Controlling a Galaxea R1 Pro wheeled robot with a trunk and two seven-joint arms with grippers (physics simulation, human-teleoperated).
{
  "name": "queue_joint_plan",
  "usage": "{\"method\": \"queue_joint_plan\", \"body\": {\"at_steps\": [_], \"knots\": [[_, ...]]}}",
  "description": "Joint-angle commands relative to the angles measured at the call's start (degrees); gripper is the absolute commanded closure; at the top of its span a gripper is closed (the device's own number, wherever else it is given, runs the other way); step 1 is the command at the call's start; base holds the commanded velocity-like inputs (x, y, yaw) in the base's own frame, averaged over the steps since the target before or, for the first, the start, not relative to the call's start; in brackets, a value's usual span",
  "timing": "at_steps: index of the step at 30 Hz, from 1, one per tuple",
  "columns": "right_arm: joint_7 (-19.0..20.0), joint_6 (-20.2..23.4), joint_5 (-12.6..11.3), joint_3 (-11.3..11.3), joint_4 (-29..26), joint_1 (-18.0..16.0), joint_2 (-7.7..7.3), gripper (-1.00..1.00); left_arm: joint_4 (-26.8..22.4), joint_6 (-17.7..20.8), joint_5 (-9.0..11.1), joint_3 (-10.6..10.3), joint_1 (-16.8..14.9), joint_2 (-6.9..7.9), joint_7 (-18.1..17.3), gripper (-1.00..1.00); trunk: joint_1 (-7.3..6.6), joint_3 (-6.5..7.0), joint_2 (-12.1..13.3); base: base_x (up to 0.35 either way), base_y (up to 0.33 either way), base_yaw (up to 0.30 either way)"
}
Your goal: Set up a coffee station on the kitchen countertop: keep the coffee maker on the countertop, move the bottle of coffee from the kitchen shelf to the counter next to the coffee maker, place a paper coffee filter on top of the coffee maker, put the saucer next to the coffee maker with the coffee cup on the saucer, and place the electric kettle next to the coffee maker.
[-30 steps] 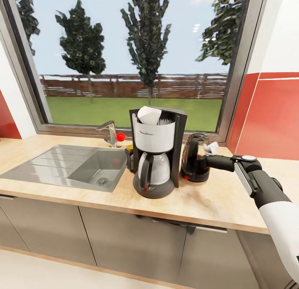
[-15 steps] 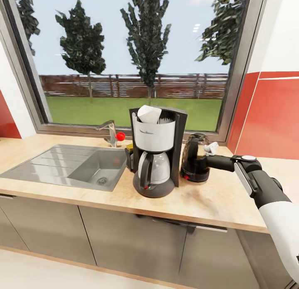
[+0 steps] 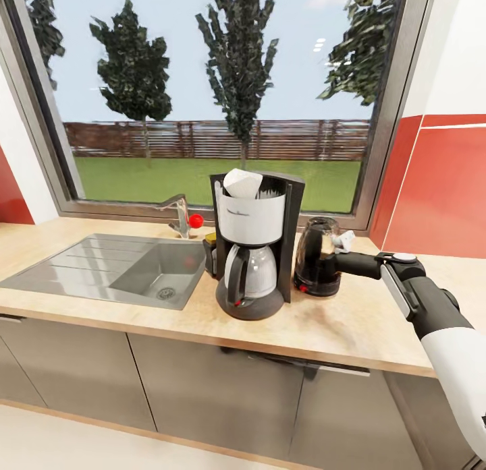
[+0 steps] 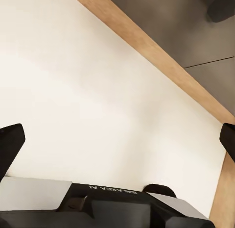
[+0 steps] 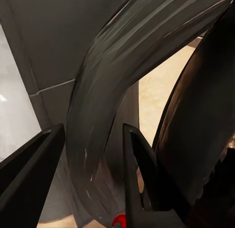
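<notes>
The coffee maker [image 3: 251,254] stands on the kitchen countertop [image 3: 351,328] with the white paper coffee filter [image 3: 241,185] in its top. Just right of it stands the electric kettle [image 3: 312,255]. My right gripper [image 3: 343,243] is shut on its curved black handle [image 5: 98,115], which sits between the two fingers in the right wrist view. The bottle of coffee [image 3: 210,249] peeks out behind the coffee maker's left side. The left gripper [image 4: 117,139] is open over a white floor. The saucer and coffee cup are out of view.
A grey inset sink [image 3: 121,268] with a faucet [image 3: 179,214] and a red knob lies left of the coffee maker. A large window runs behind the counter, and a red wall panel [image 3: 439,187] stands at the right. Dark grey cabinet fronts [image 3: 202,396] are below.
</notes>
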Motion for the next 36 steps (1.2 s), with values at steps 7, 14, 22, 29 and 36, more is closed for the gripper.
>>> {"method": "queue_joint_plan", "body": {"at_steps": [7, 14, 22, 29, 36], "knots": [[-0.12, 0.48, -0.87, 0.12, -0.04, -0.06, -0.08, 1.0, 0.08, -0.26, -0.15, 0.13, -0.04, 0.01, -0.18, -1.0, 0.44, -0.42, -0.84, 0.0, 0.0, 0.0], [-0.12, 0.48, -0.87, 0.12, -0.04, -0.06, -0.1, 1.0, 0.08, -0.26, -0.15, 0.13, -0.06, 0.01, -0.19, -1.0, 0.88, -0.78, -1.64, 0.0, 0.0, 0.0], [-0.12, 0.48, -0.87, 0.12, -0.04, -0.06, -0.1, 1.0, 0.08, -0.26, -0.15, 0.13, -0.04, 0.01, -0.2, -1.0, 1.76, -1.5, -3.25, 0.0, 0.0, 0.0], [-0.12, 0.48, -0.87, 0.12, -0.04, -0.06, -0.1, 1.0, 0.08, -0.26, -0.15, 0.13, -0.04, 0.01, -0.2, -1.0, 2.41, -2.04, -4.45, 0.0, 0.0, 0.0], [-0.12, 0.48, -0.87, 0.12, -0.04, -0.06, -0.12, 1.0, 0.08, -0.26, -0.15, 0.13, -0.04, 0.01, -0.22, -1.0, 2.41, -2.04, -4.45, 0.0, 0.0, 0.0]]}}
